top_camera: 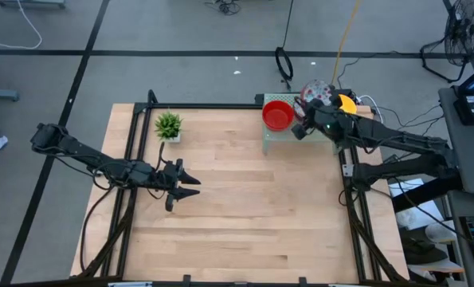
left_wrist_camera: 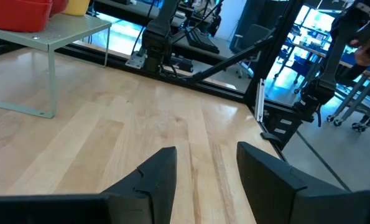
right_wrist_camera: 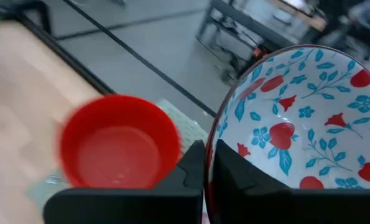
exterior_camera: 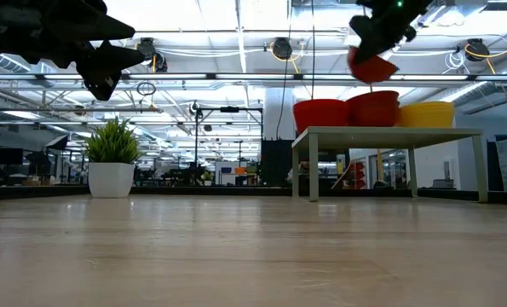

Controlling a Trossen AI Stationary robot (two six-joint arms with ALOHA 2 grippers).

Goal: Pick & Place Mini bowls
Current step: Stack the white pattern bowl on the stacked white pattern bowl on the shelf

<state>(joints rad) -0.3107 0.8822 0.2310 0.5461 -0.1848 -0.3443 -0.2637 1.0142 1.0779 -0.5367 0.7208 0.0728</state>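
My right gripper hangs over the small stand at the table's far right, shut on a white mini bowl with red and blue flowers inside. From the low view that bowl shows its red outside and hangs above the stand. A red mini bowl and a yellow one rest on the stand top. In the low view, two red bowls and a yellow bowl stand there. My left gripper waits open above the table's left half, touching nothing. My right gripper pinches the floral bowl's rim between its two fingers, one finger inside the bowl and the other outside its red wall. The bowl is lifted clear above the stand and hangs tilted, its inside partly facing up.
A small green potted plant stands at the far left of the table. Black frame rails run along the table's sides. Bare wood fills the middle and near part. Cables and a fan lie beyond the far edge.
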